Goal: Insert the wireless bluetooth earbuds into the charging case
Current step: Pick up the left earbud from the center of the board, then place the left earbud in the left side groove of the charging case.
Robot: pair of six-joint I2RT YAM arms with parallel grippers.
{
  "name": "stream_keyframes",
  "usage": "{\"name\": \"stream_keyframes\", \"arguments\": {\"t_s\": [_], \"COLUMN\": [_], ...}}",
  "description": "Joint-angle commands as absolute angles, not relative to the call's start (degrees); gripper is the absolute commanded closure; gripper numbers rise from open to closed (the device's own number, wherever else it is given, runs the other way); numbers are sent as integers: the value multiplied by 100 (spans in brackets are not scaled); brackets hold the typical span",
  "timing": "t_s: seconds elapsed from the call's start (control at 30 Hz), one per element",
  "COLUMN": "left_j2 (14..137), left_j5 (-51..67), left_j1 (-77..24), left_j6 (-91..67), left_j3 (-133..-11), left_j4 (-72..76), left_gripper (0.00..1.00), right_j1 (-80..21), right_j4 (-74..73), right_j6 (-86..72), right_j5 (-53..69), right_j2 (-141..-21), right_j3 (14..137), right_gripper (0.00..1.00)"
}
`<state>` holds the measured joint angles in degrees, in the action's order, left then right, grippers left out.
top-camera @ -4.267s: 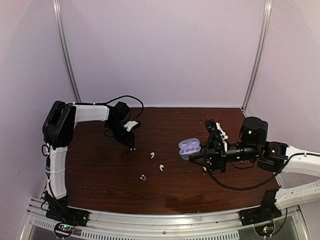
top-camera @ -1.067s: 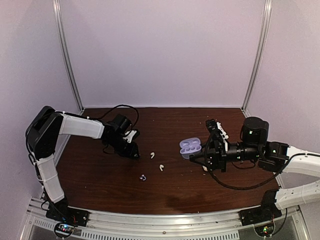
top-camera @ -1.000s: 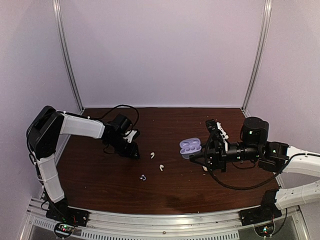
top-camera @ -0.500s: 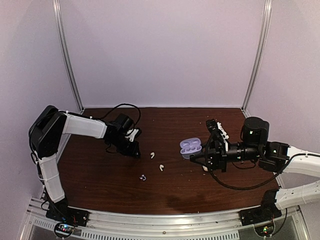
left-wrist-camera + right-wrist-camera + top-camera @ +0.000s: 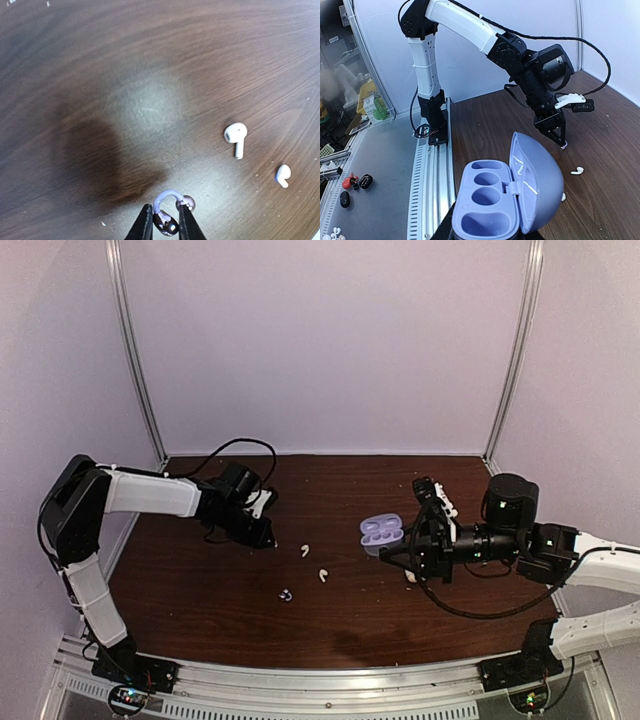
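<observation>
My left gripper [image 5: 268, 540] is shut on a bluish-purple earbud [image 5: 169, 216], a clip-shaped piece with two dark rounded ends, held just above the table. Two white earbuds [image 5: 236, 136] [image 5: 283, 174] lie to its right; they also show in the top view [image 5: 304, 550] [image 5: 322, 575]. A second purple earbud [image 5: 286, 594] lies nearer the front. My right gripper [image 5: 405, 548] is shut on the lavender charging case [image 5: 381, 535]. In the right wrist view the case [image 5: 487, 207] is open, its lid [image 5: 537, 182] up and its wells empty.
A small white object [image 5: 410, 576] lies on the table under my right gripper. The left arm [image 5: 470, 30] and its gripper [image 5: 559, 140] show in the right wrist view, beyond the case. Metal rails [image 5: 330, 680] run along the table's front edge.
My left gripper has moved a little toward the front with the purple earbud in it. The right arm and the case have not moved.
</observation>
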<state>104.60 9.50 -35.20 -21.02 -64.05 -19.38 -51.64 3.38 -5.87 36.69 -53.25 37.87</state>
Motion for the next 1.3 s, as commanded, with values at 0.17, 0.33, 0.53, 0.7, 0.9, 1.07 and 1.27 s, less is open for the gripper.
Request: {"name": "stream_keyframes", "arguments": {"t_s": [0.17,0.33,0.53,0.7,0.9,1.07,1.27], "left_j2": [9162,7927,6948,6674,6811,7130,7538], "left_j5": [1425,1812,1620,1283,661,495,159], "left_j1": [-3560,-3924,-4470,-5020,-5796,-6149,-6644], "left_j6": [-1666,-1392,-1157,-1129,-1007,-1032,-882], "left_j3": [-5962,-5584,-5475,-5784,-6124,-6327,-6616], "left_j4": [-1009,-81,441,522,629,676,623], "left_gripper": [87,86,86,86,86,86,86], "right_j1": [-5142,-5184,-5268,-5396,-5554,-5641,-5677], "right_j4": [1105,1693,2212,2520,2633,2667,2989], "right_j6": [-461,-165,117,216,288,88,12], "right_j5": [3264,3136,2772,2543,2354,2234,2380], "right_j2": [-5254,-5300,-5490,-5788,-6127,-6443,-6472], "right_j3": [3518,3359,3361,3506,3746,3976,3885], "right_gripper": [100,100,100,100,100,100,100]}}
